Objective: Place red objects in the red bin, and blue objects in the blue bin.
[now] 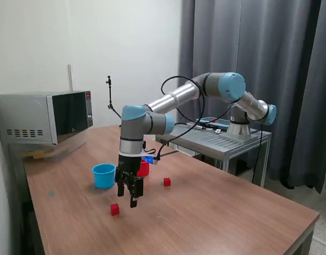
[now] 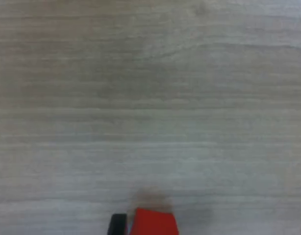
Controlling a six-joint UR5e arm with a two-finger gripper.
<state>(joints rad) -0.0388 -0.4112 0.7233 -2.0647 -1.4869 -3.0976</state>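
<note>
1. Currently: table [image 1: 216, 212] is a flat wood-grain laminate top, matte brown; in the wrist view the grain runs in fine pale streaks.
2. Blue cup [image 1: 104, 175]: round, light blue plastic, slightly tapered, open rim up, upright. Sits just beside the claw [image 1: 130, 201], on the exterior view's left of it.
3. Red cup [image 1: 144, 169]: round red plastic, mostly hidden behind the claw body; only a sliver shows. A dark blue bit [image 1: 148, 159] shows just above it; can't tell if it is a cube or what it rests on.
4. Red cube [image 1: 115, 209]: tiny solid block, sharp edges, on the table just below and to the exterior view's left of the claw tips. Apart from the tips, as far as that view shows.
5. Second red cube [image 1: 166, 181]: same shape, on the table near the claw, on the exterior view's right.
6. Wrist view: a red cube [image 2: 154, 223] sits at the frame edge, cropped, with a dark finger tip [image 2: 117, 224] right beside it; contact unclear.
7. Arm: grey tubes, light blue joint caps, black cable looped along it. Reaches out from its base stand, wrist bent down, claw pointing straight down just above the table.
8. Claw: black, two fingers, fully open, nothing visibly gripped.
</note>
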